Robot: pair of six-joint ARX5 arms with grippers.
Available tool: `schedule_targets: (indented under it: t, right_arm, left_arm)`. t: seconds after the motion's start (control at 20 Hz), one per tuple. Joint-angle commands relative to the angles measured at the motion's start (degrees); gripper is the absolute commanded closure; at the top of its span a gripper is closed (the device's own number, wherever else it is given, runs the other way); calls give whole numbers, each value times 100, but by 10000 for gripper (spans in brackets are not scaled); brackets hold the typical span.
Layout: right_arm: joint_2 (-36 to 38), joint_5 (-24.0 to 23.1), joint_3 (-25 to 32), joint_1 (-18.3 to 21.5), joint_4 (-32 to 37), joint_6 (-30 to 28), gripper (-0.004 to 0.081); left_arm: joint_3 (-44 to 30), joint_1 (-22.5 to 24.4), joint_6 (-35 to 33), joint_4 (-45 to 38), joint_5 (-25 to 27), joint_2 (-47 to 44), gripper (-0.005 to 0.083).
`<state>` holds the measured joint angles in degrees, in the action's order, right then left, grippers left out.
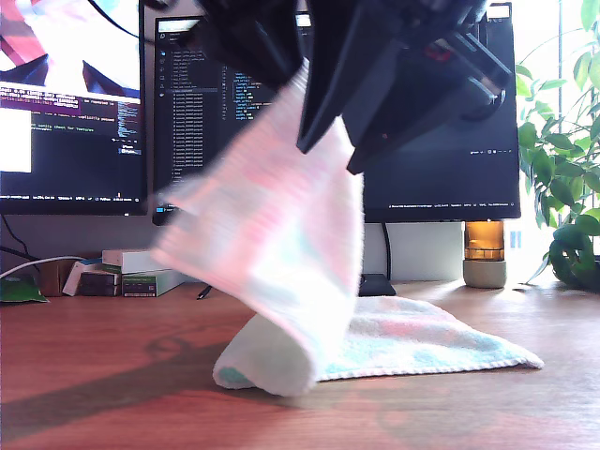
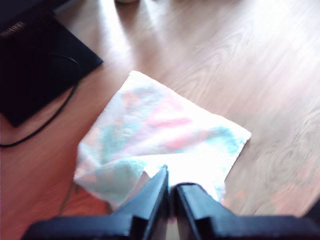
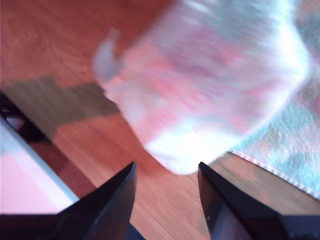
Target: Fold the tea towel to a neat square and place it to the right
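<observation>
Tea towel lifted (blurred), first pincer clamped

The tea towel hangs partly lifted over the desk, monitors behind it.

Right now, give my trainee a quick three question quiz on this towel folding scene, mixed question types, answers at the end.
1. True or false: the tea towel lies fully flat on the desk.
2. Which hand grips the towel: A) my first hand, B) my second hand?
3. Fill in: behind the towel stand two ____.

Key: 1 false, one part is lifted. 2 A; the second is open. 3 monitors.
</observation>
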<state>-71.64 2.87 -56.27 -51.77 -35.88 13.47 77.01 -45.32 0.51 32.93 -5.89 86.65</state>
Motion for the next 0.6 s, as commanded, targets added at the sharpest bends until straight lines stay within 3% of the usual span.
schedule_targets:
  t: [0.0,0.2,0.4,0.55]
  right_arm:
    - [216,-20,63,-61,-105,-341,417]
    - [723,-37,63,-61,-365,-1045,417]
    - [1088,289,63,-337,-426,-2820,418]
    - [1108,616,63,-553,-476,-3622,418]
  left_arm:
    - [72,2,7,-146,-166,-7,798]
    - [175,129,166,-168,-260,-7,798]
    - [243,236,184,-302,-901,-7,798]
    - [299,258,157,-306,-1486,-7,798]
